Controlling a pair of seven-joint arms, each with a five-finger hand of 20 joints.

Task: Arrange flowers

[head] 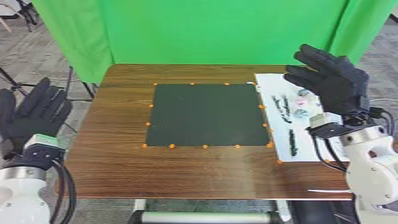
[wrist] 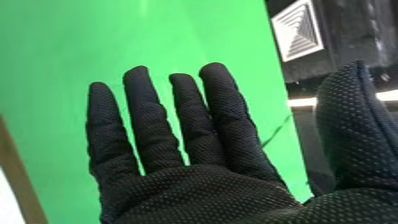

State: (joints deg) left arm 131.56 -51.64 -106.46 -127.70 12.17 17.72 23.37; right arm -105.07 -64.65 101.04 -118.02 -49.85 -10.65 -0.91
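While the left hand (head: 35,112) hangs open beside the tabletop (head: 107,170), the right hand (head: 333,82), fingers straight, is up above the white sheet (head: 311,150), where the flowers (head: 301,102) lie, right of the dark mat (head: 204,115).

The robot's arms are white, rounded at the joints, with small dark screws and a grey metallic collar near each wrist. Black cables loop beside both forearms. Each robot hand (head: 334,85) wears a black fabric glove flecked with tiny pale dots, above a light grey wrist mount.
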